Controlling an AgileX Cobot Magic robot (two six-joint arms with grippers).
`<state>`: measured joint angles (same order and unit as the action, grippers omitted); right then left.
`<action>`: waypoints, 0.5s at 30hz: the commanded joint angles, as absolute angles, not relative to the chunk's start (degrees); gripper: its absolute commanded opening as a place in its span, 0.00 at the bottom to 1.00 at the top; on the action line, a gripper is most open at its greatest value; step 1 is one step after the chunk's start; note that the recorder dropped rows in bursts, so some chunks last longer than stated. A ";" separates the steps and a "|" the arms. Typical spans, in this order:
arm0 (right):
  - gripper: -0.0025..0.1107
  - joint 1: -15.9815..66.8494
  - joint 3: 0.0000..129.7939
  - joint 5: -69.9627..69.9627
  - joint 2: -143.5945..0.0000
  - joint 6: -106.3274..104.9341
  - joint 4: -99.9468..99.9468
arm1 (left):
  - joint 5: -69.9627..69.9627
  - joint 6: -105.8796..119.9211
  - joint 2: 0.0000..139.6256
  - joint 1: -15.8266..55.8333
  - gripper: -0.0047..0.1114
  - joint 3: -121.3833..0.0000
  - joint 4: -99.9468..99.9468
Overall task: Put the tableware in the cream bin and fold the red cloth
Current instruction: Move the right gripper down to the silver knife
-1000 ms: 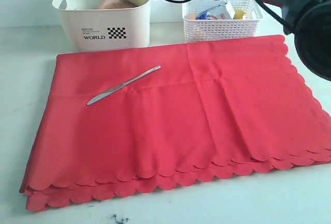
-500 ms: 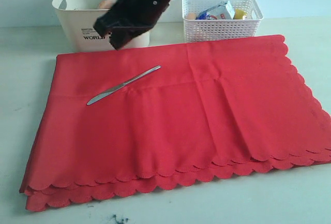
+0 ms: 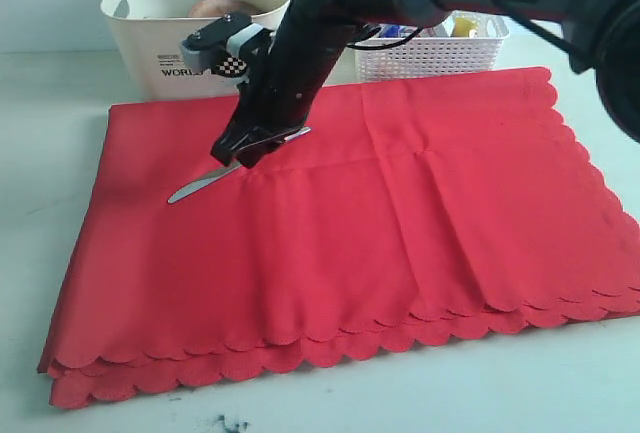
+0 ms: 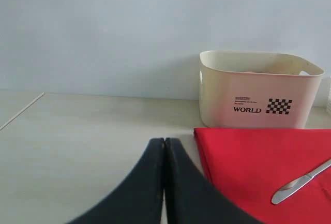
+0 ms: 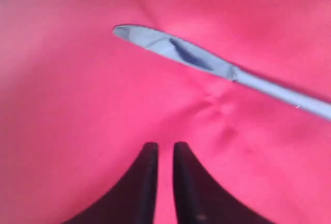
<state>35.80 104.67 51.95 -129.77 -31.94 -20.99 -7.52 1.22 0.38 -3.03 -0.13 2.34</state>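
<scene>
Silver metal knife, slim, smooth, on creased, scalloped red cloth

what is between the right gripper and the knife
Nothing visible. The right gripper is low at the red cloth, close beside the knife, with only bare cloth between them.

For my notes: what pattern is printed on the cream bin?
The bin bears a black-and-white checker mark; left wrist view shows it best.

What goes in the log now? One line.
right tool: slightly open, empty, by knife | knife: on red cloth | left tool: shut, empty
</scene>
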 commanded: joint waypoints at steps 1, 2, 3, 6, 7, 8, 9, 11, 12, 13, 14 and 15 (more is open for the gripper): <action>0.36 37.71 104.41 45.06 -131.15 -32.89 -14.91 | -7.34 1.26 0.00 -2.74 0.06 0.00 2.32; 0.41 38.01 104.41 44.09 -131.23 -32.89 -13.44 | -7.34 1.26 0.00 -2.74 0.06 0.00 2.32; 0.46 38.55 104.41 43.06 -131.23 -32.99 -11.62 | -7.34 1.26 0.00 -2.74 0.06 0.00 2.32; 0.56 39.31 104.74 40.57 -131.29 -32.99 -7.41 | -7.34 1.26 0.00 -2.74 0.06 0.00 2.32; 0.58 39.35 105.32 40.61 -131.61 -32.99 -6.84 | -7.34 1.26 0.00 -2.74 0.06 0.00 2.32; 0.59 39.59 106.22 41.40 -132.11 -32.99 -6.70 | -7.34 1.26 0.00 -2.74 0.06 0.00 2.32; 0.60 39.59 107.10 42.38 -132.62 -33.12 -6.11 | -7.34 1.26 0.00 -2.74 0.06 0.00 2.32; 0.59 39.97 109.93 46.01 -134.23 -33.39 -4.58 | -7.34 1.26 0.00 -2.74 0.06 0.00 2.32; 0.59 39.97 111.13 47.51 -135.16 -33.39 -3.72 | -7.34 1.26 0.00 -2.74 0.06 0.00 2.32; 0.59 40.28 112.66 49.24 -136.20 -33.77 -3.03 | -7.34 1.26 0.00 -2.74 0.06 0.00 2.32; 0.59 40.53 114.18 50.84 -137.11 -34.70 -2.67 | -7.34 1.26 0.00 -2.74 0.06 0.00 2.32; 0.59 40.67 115.59 51.89 -137.96 -35.44 -2.24 | -7.34 1.26 0.00 -2.74 0.06 0.00 2.32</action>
